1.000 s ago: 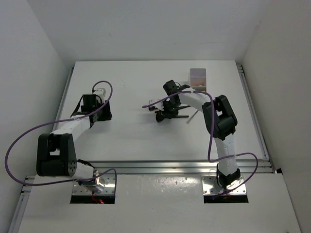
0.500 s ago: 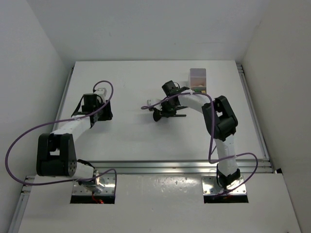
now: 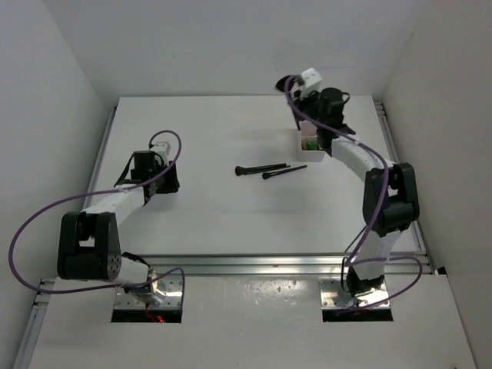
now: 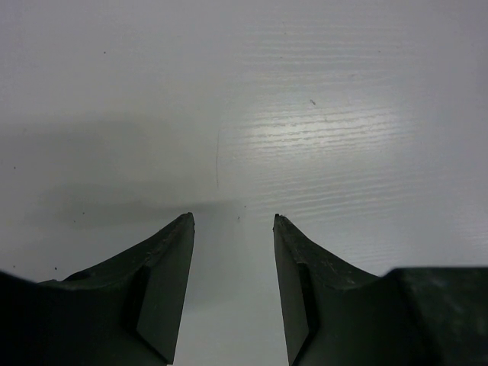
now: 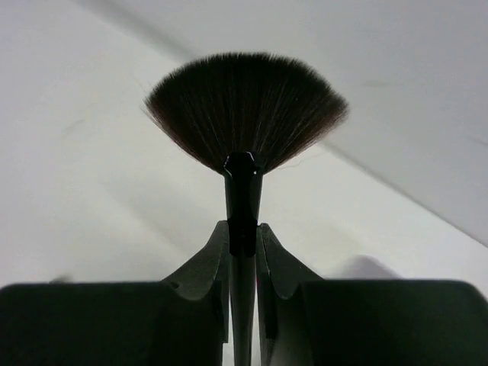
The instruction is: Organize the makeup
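Two hands logged, near to far.

Left hand: at 9 o'clock of centre in the top view, low over bare tabletop. Its fingers are moderately apart with nothing between them. Whether the tips touch the surface cannot be told.

Two thin black brushes lie flat near the tabletop centre. They are close together and nearly parallel, running roughly 9 to 3 o'clock. Heads are at the 9 o'clock ends. One sits just toward 4 o'clock of the other. Whether they touch cannot be told.

Box: translucent white, at 2 o'clock of centre, near the far right of the tabletop. A green item shows inside. The rest of the interior is hidden by the right arm.

Right hand: farthest out, up high beyond the box toward 1 o'clock, against the back wall. It is clamped tight on the fan brush, gripping the thin black handle a little below the bristles. The bristles are dark brown-black and splayed into a wide flat fan pointing away from the wrist. The brush is clear of the tabletop.
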`<state>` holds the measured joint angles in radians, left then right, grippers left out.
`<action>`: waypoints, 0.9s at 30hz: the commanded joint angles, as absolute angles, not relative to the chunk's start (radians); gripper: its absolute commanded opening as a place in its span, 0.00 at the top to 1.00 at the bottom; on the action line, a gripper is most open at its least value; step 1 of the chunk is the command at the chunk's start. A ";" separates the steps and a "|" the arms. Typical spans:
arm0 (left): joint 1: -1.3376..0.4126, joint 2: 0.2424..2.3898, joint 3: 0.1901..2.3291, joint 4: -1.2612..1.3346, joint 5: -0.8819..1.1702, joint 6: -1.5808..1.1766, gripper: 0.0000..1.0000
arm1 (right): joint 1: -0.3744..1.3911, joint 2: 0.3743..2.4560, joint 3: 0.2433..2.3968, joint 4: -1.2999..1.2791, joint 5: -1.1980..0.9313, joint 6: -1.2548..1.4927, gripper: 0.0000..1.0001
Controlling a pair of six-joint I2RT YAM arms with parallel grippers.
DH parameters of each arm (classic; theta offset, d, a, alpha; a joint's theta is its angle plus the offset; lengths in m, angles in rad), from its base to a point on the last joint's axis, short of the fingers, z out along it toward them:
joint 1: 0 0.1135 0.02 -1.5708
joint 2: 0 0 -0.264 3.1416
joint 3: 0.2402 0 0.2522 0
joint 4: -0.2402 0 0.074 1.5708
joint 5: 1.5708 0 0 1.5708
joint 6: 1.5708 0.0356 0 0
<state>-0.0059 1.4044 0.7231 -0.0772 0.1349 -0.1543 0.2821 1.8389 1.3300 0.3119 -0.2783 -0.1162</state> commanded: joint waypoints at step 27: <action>-0.012 1.413 0.741 -0.060 0.155 -0.141 0.48 | 0.063 1.997 1.095 1.091 -0.077 0.149 0.48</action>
<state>-0.0059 1.4101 0.7151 -0.0872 0.1356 -0.1425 0.0559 2.0907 1.1221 0.9878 -0.0940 0.1783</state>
